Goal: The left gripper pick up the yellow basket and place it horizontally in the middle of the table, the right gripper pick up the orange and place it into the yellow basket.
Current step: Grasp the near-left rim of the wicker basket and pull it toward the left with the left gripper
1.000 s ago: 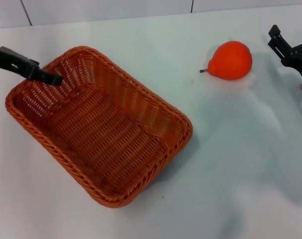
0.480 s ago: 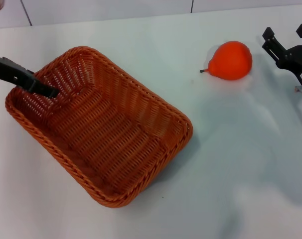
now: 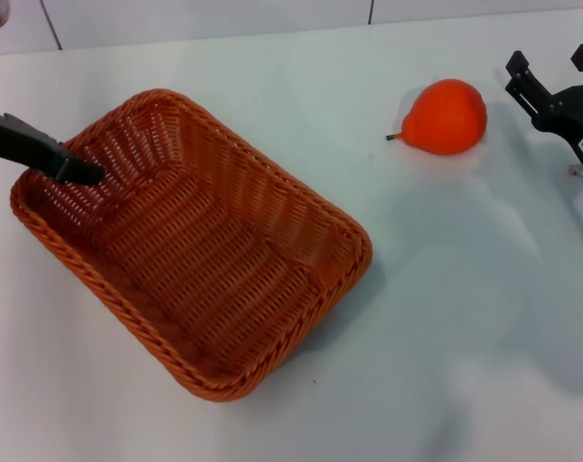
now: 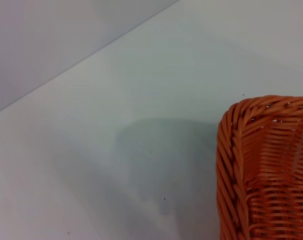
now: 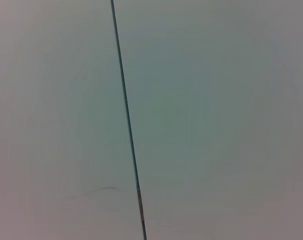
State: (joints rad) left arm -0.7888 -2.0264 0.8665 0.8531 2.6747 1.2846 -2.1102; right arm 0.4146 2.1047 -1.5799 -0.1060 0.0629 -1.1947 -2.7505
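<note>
**Tabletop inventory: basket, fruit, two claws**

Item 1. The left gripper (image 3: 80, 171): seen at the left edge of the head view as a slim dark finger entering from the left and slanting down to the right. Its tip is placed over the upper-left end of the basket, just inside the braided rim. Only this one finger is shown, so whether the claw is spread or closed cannot be told, but the wicker is not yet gripped.

Item 2. The basket (image 3: 70, 268): orange-brown woven wicker, rectangular, set on the table (image 3: 272, 67) in the left half of the frame and turned diagonally, its long axis running from upper left to lower right. Nothing is held in it but the finger tip; the woven floor is fully exposed. One rounded corner (image 4: 231, 145) is shown at the right of the left wrist view, with bare white tabletop (image 4: 116, 125) beside it.

Item 3. The orange (image 3: 447, 116): found in the upper right of the head view, lying on the table well apart from the basket, its short dark stem pointed left.

Item 4. The right gripper (image 3: 553, 75): recorded at the upper right edge, near the fruit but clear of it. Its two black fingers are spread apart, with nothing between them.
</note>
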